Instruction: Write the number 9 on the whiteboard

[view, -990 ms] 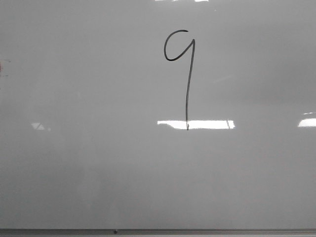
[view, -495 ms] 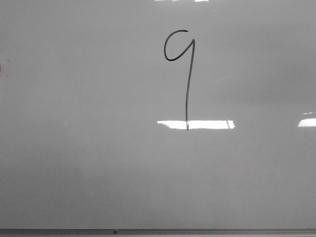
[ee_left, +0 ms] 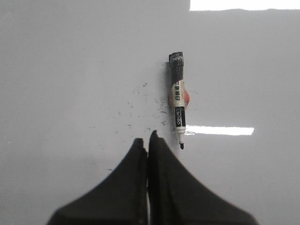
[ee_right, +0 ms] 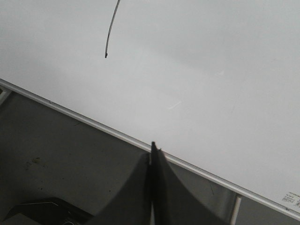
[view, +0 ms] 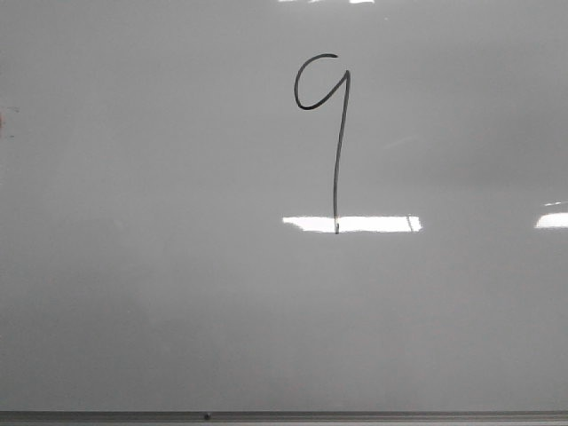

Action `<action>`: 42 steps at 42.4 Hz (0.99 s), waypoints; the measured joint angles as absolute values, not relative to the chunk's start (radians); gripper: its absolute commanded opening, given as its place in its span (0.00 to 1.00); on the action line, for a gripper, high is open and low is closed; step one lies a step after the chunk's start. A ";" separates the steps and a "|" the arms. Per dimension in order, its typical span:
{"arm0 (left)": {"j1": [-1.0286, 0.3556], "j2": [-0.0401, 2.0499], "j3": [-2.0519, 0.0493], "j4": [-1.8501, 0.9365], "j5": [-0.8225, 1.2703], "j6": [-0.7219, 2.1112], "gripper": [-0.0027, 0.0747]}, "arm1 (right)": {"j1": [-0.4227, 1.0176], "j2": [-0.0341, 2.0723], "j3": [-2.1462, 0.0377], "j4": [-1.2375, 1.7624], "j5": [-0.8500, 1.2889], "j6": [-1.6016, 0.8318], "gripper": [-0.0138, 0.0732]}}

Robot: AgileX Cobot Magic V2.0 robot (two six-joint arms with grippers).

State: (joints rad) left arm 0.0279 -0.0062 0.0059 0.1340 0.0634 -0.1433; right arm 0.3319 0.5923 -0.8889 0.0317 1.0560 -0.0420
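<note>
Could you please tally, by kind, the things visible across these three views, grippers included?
Whiteboards: 1, the whiteboard
Drawn digits: 1, the number 9
Markers: 1, the marker, lying uncapped on the board
Grippers: 2, the left gripper and the right gripper, both shut and holding nothing
Total: 5

We see little of the room. Past the frame [ee_right: 93, 123] in the right wrist view lies a dark grey floor [ee_right: 61, 159], scuffed and speckled. Bright rectangular reflections [view: 352, 224] of overhead lights show on the glossy surface, one more at the right edge [view: 552, 220].
</note>
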 measured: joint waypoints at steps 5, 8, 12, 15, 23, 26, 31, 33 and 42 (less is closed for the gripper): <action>0.028 -0.006 0.006 0.110 0.053 -0.088 0.01 | 0.332 0.592 -0.889 0.032 1.056 -0.042 0.08; 0.028 -0.006 0.006 0.044 0.043 0.000 0.01 | 0.332 0.592 -0.889 0.032 1.056 -0.042 0.08; 0.028 -0.006 0.006 -0.006 0.036 0.054 0.01 | 0.332 0.592 -0.889 0.032 1.056 -0.042 0.08; 0.028 -0.006 0.006 -0.016 0.028 0.067 0.01 | 0.332 0.592 -0.889 0.032 1.056 -0.042 0.08; 0.028 -0.006 0.006 -0.022 0.026 0.078 0.01 | 0.332 0.592 -0.889 0.032 1.056 -0.042 0.08; 0.028 -0.006 0.006 -0.024 0.026 0.078 0.01 | 0.332 0.592 -0.889 0.032 1.056 -0.042 0.08; 0.028 -0.006 0.006 -0.024 0.026 0.078 0.01 | 0.332 0.592 -0.889 0.032 1.056 -0.042 0.08; 0.028 -0.006 0.006 -0.024 0.026 0.078 0.01 | 0.332 0.592 -0.889 0.032 1.056 -0.042 0.08; 0.028 -0.006 0.006 -0.025 0.026 0.078 0.01 | 0.332 0.592 -0.889 0.032 1.056 -0.042 0.08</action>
State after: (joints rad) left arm 0.0279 -0.0062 0.0059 -0.0245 0.0264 0.0776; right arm 0.3319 0.5923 -0.8889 0.0317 1.0560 -0.0420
